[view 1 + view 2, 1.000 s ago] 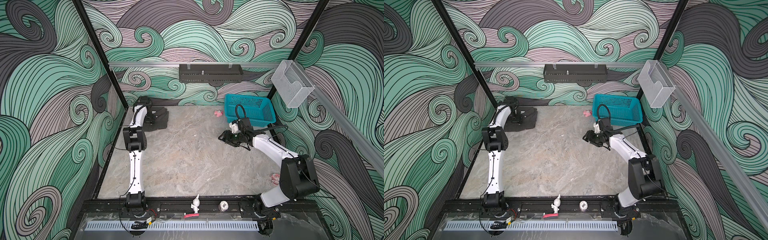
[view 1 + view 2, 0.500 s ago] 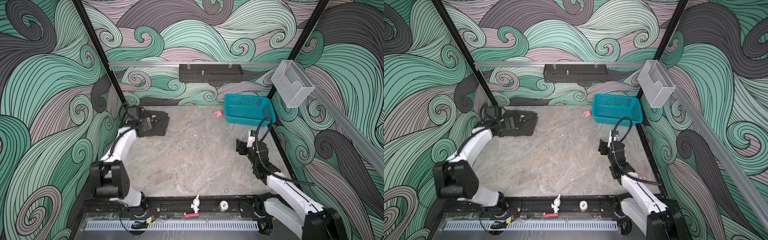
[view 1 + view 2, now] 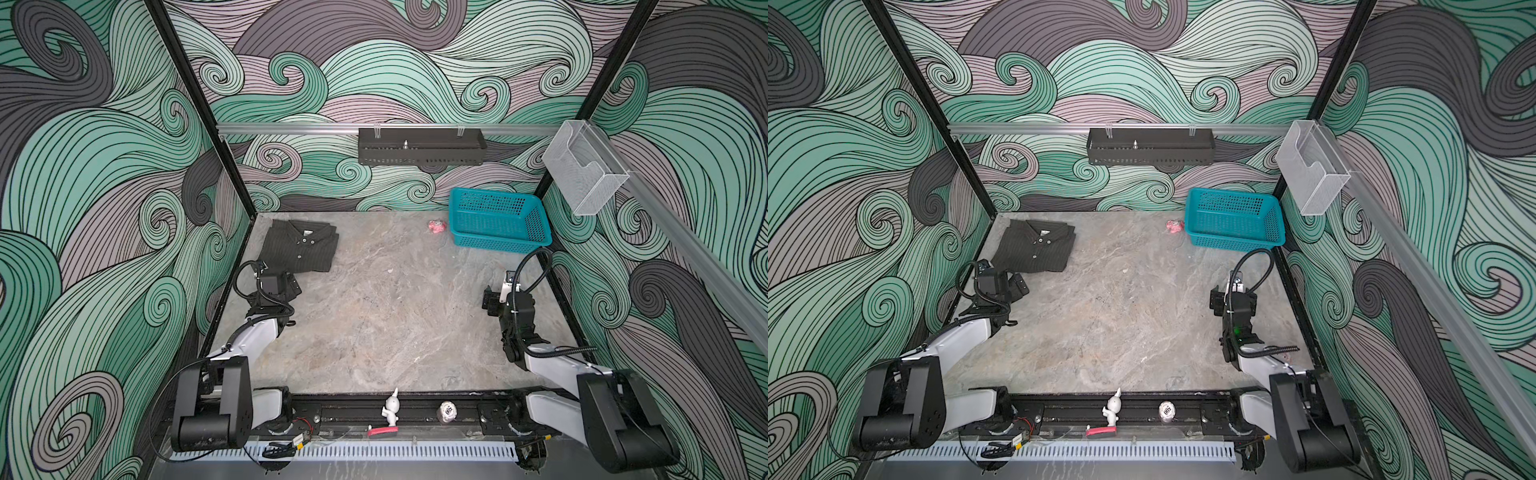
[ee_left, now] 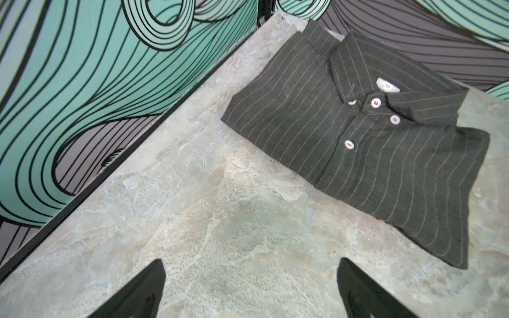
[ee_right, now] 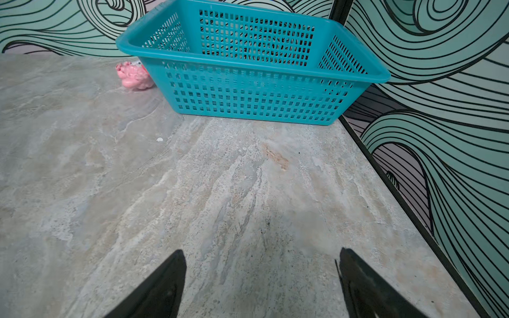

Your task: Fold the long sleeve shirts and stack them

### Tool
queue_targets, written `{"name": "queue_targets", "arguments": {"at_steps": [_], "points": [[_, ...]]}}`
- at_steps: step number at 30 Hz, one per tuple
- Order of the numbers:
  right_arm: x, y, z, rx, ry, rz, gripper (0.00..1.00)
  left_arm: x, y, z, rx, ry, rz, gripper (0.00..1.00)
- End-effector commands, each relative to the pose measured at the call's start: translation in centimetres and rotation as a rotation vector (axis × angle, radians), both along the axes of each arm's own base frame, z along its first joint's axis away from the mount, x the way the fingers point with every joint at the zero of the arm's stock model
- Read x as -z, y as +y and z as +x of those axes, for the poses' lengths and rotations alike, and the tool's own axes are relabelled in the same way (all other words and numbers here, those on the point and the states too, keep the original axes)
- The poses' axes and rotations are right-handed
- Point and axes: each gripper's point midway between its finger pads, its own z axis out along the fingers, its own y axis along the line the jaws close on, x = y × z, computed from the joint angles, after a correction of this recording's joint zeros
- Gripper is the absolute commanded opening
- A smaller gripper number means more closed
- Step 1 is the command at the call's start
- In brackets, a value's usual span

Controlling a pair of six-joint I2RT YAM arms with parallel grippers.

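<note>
Grippers [image 4: 250,263] [image 5: 260,251] wide apart, both empty.

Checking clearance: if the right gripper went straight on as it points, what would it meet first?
The right gripper would probably meet the near wall of the teal basket; only bare table lies between. Its tilt is unclear, so the table might come first.

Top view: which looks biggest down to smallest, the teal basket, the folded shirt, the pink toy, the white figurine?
1. teal basket
2. folded pinstriped shirt
3. white figurine, pink toy: both tiny; figurine nearer the camera, so unranked.
</note>
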Motion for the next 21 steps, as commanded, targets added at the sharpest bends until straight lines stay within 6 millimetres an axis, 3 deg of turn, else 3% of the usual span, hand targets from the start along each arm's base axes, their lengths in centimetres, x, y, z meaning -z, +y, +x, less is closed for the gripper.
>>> {"name": "queue_targets", "arguments": {"at_steps": [1,11,19,21], "points": [[-3.1,0.3,2.2,-0.026,-0.131,0.024,0.87,-2.7,1.1,0.7,-0.056,-0.123,0.046,0.99],[0.0,0.4,4.7,-0.046,-0.106,0.068,0.88,-1.6,1.3,0.1,-0.031,-0.175,0.121,0.99],[0.6,1.3,5.9,-0.114,-0.041,0.082,0.9,-0.7,0.6,2.0,0.05,-0.203,0.145,0.99],[0.6,1.4,5.9,-0.124,-0.045,0.09,0.99,-0.4,0.0,2.8,0.098,-0.193,0.147,0.99]]}}
